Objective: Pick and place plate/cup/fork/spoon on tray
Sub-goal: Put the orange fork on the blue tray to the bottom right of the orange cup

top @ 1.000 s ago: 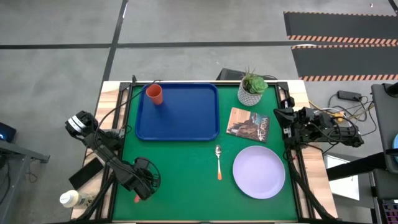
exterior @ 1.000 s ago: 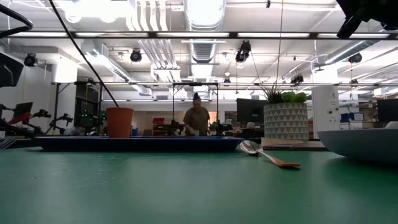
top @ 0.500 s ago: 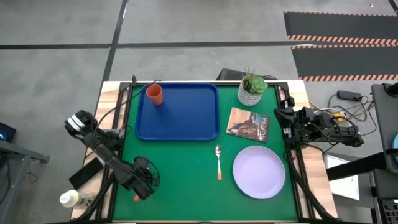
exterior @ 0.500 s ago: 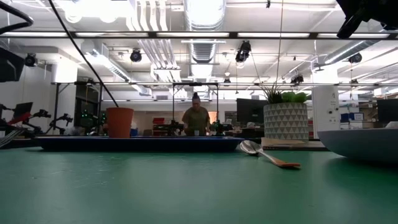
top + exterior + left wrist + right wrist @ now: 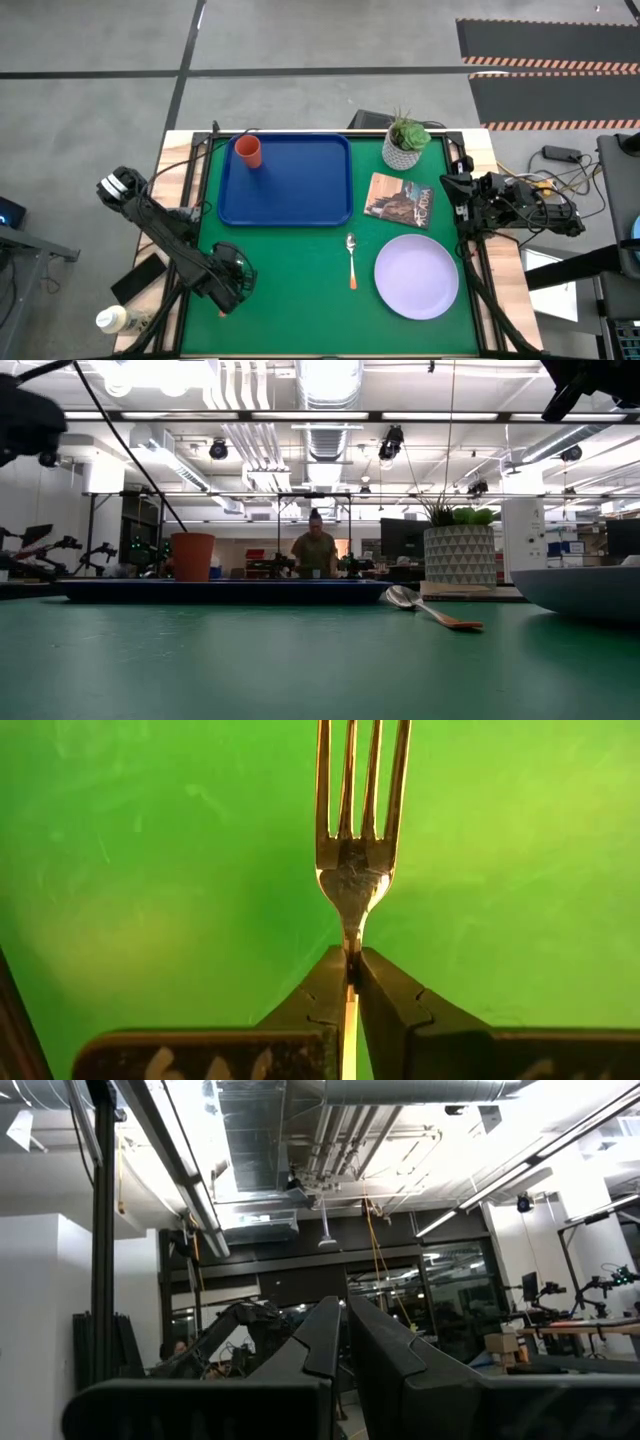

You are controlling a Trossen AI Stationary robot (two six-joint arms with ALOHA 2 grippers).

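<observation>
My left gripper (image 5: 226, 283) stands over the green mat's near left part and is shut on the fork (image 5: 355, 830). The fork's silver tines point away from the fingers, and its orange handle end (image 5: 220, 313) sticks out on the near side. The orange-red cup (image 5: 248, 152) stands upright in the far left corner of the dark blue tray (image 5: 300, 190). The spoon (image 5: 351, 258) lies on the mat, bowl toward the far edge. The lavender plate (image 5: 416, 276) lies flat at the near right. My right gripper (image 5: 458, 190) waits at the right edge, shut and empty. My left gripper pinches the fork's narrow neck (image 5: 351, 948), just behind the tines, between its two fingers (image 5: 325, 990). The fingers lie along the fork, with the tines beyond their tips over the mat. Whether the tines touch the mat does not show.
A white patterned plant pot (image 5: 405, 143) stands at the far right. A book (image 5: 400, 200) lies between the tray and the plate. A bottle (image 5: 112, 319) and a dark device lie off the table's near left. A person (image 5: 316, 555) stands in the room beyond.
My left arm has risen and swung a little toward the table's far left, and its dark bulk climbs at the low view's left edge. The gripper stays shut on the fork, whose handle end has shifted slightly toward the far edge.
</observation>
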